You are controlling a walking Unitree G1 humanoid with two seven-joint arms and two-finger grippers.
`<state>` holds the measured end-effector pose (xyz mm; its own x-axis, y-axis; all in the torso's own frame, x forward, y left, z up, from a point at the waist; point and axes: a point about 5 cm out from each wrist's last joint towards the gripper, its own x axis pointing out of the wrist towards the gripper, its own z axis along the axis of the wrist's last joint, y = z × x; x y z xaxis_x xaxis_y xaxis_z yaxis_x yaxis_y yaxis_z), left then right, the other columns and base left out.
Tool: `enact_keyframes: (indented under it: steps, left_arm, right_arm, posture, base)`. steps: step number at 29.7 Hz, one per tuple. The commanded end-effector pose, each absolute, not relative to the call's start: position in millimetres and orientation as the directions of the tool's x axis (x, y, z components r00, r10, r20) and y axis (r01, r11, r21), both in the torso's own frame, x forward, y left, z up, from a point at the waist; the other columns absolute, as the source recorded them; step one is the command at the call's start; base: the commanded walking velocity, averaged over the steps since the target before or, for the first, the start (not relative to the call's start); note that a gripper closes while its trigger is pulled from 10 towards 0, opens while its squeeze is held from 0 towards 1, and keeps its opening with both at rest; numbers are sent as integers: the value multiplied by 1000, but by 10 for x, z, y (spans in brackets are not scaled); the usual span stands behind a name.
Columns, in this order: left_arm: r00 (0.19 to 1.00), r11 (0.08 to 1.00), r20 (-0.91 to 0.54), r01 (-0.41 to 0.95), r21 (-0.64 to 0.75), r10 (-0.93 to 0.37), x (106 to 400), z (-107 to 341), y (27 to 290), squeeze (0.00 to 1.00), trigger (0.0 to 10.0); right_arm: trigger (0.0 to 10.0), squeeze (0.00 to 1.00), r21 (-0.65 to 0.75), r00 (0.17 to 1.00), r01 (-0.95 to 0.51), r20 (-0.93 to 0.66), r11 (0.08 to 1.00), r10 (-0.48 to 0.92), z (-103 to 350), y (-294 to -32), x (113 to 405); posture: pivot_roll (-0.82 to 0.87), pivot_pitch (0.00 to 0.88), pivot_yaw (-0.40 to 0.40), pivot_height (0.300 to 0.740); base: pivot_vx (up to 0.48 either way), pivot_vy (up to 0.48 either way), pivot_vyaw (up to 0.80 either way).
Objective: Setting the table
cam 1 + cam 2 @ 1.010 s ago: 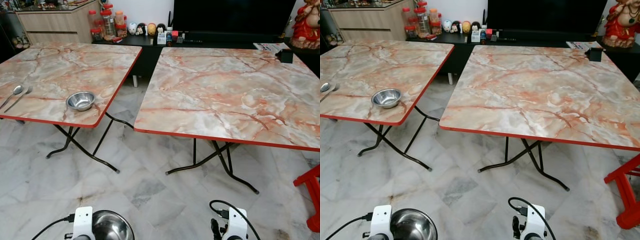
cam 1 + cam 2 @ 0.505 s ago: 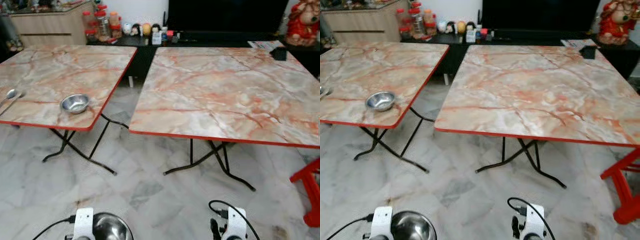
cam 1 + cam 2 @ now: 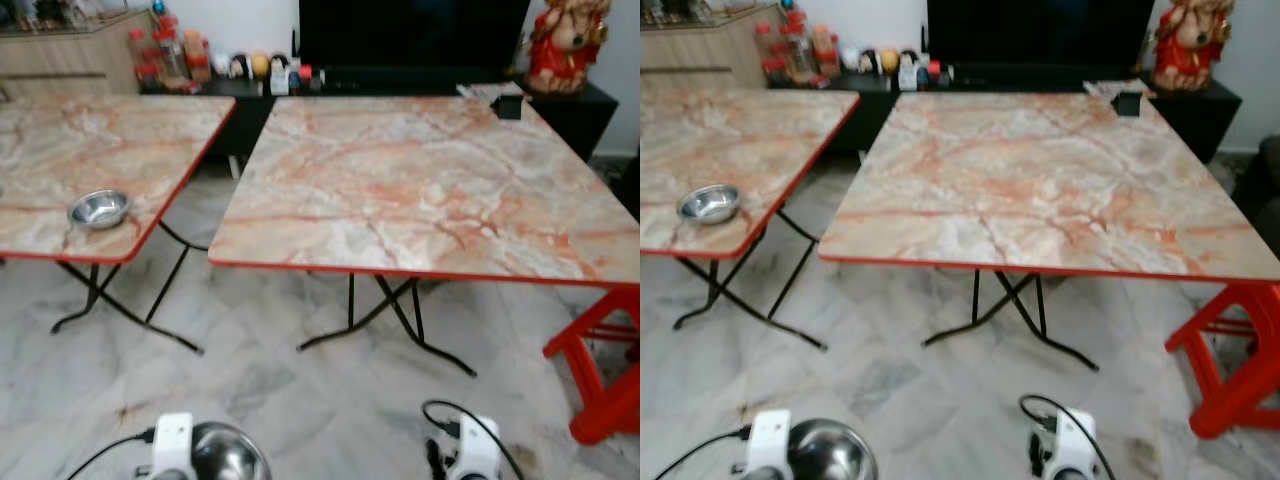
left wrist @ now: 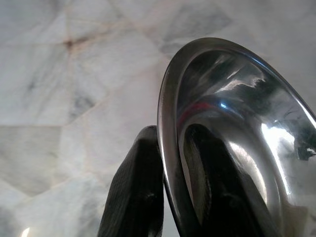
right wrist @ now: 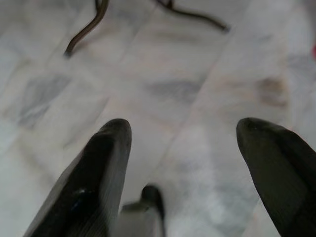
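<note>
My left gripper (image 4: 170, 192) is shut on the rim of a steel bowl (image 4: 232, 138), one finger inside and one outside; the bowl (image 3: 228, 455) sits low at the bottom of the head views, over the floor. My right gripper (image 5: 180, 153) hangs open above the marble floor with nothing between its fingers. A marble-patterned folding table with a red edge (image 3: 420, 180) stands straight ahead with a bare top. A second such table (image 3: 60, 160) stands to the left, with another steel bowl (image 3: 98, 208) near its front corner.
A red stool (image 3: 605, 365) stands at the right, beside the near table. A black box (image 3: 508, 106) sits at that table's far right corner. Behind are a dark TV console with jars (image 3: 165, 60), a figurine (image 3: 560, 45) and a wooden cabinet (image 3: 55, 65).
The camera has swung to the right: both tables slid left in view, the spoon and fork left the picture, and the red stool came in. The bowl stays in my left gripper.
</note>
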<state>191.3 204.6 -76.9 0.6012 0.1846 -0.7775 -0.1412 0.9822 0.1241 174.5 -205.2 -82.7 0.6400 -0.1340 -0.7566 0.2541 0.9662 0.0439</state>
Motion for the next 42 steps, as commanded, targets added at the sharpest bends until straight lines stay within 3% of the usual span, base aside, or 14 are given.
enact_keyframes:
  steps: [1, 20, 30, 42]
  left_arm:
    - [579, 980, -791, -144, 141, 199, 1865, -787, 2108, 0, 10000]
    - [610, 988, -779, -122, 92, 148, 1992, -741, 1999, 0, 10000]
    - [637, 980, -753, -191, 53, 165, 2016, -719, 2007, 0, 10000]
    - [723, 943, -647, -331, -16, 243, 2163, -580, 2120, 0, 10000]
  right_arm:
    - [10000, 0, 61, 643, 251, -756, 966, -119, -832, -1971, 1764]
    - [10000, 0, 57, 647, 262, -751, 963, -131, -817, -2009, 1781]
    - [10000, 0, 59, 651, 266, -747, 962, -134, -805, -2023, 1803]
    - [10000, 0, 55, 655, 273, -741, 961, -144, -800, -2067, 1790]
  posture:
    - [-46, 0, -3, 740]
    - [-50, 0, -7, 740]
    - [-51, 0, -12, 740]
    - [-62, 0, -19, 740]
  base:
    - [0, -398, 0]
    - [0, -392, 0]
    - [0, 0, 0]
    - [360, 0, 0]
